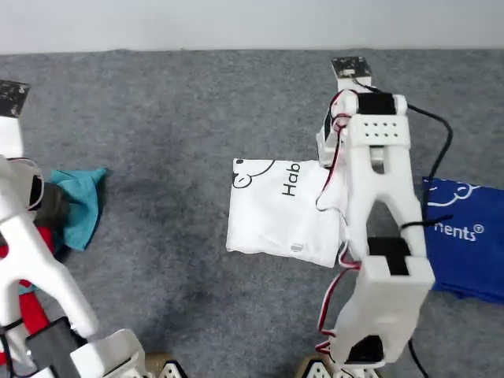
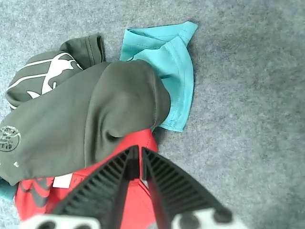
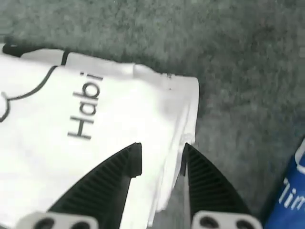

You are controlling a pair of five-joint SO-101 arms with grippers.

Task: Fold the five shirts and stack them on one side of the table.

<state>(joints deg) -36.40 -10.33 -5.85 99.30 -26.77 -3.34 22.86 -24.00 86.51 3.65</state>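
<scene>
Our right fingers [image 3: 114,176] stood spread, with the folded edge of the white shirt [image 3: 71,119] lying between them on the grey desk [image 3: 238,57]. The blue shirt [image 1: 465,252] lay beyond the outer finger, apart from the white one. Our left fingers [image 2: 107,183] were pressed together, their tips over the red shirt [image 2: 35,202]. Just past the tips, the dark olive shirt [image 2: 86,124] lay on the red one, and the teal shirt [image 2: 174,62] showed from under its far edge.

The blue shirt [image 1: 465,264] is cut off by the high view's edge.
</scene>
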